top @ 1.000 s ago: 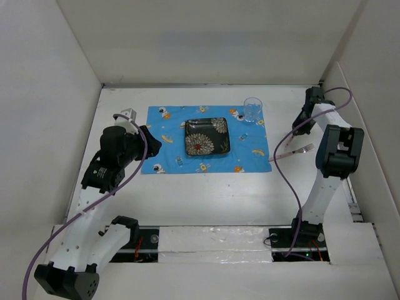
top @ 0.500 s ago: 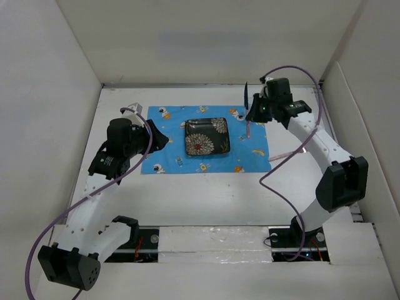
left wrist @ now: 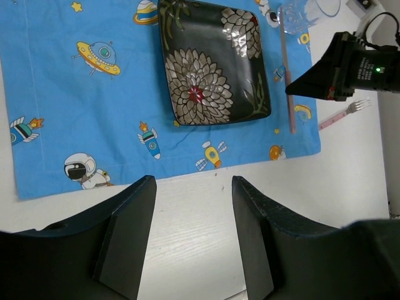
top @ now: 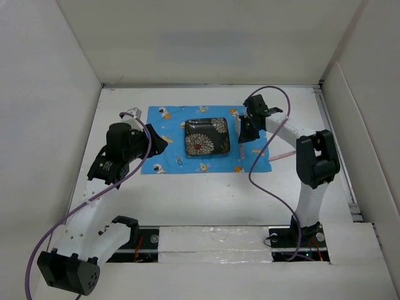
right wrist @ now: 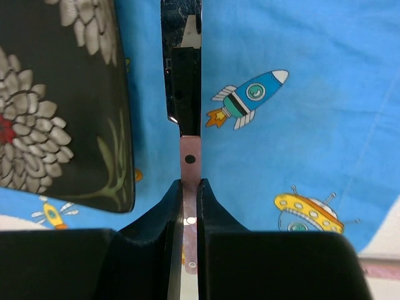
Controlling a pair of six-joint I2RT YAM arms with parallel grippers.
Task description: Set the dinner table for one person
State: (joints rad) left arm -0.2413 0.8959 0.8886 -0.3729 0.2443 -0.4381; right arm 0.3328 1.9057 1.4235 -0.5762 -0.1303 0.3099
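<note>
- The dinner table (top: 206,194), a plain white matte surface, has walls on its left, far and right sides. Bare room lies between the blue cartoon-printed cloth mat (top: 164,134) and the arm bases.
- Left gripper (left wrist: 192,184): fingers apart and holding nothing, at the mat's left edge.
- Right gripper (right wrist: 189,187): fingers clamped on the pink handle of a knife (right wrist: 182,69). Its metal blade is over the mat, just right of the square dark flowered plate (left wrist: 212,59).
- The left wrist view alone clearly shows the clear glass (left wrist: 299,14) and the pink-handled fork (left wrist: 340,114), which lies just off the mat.
</note>
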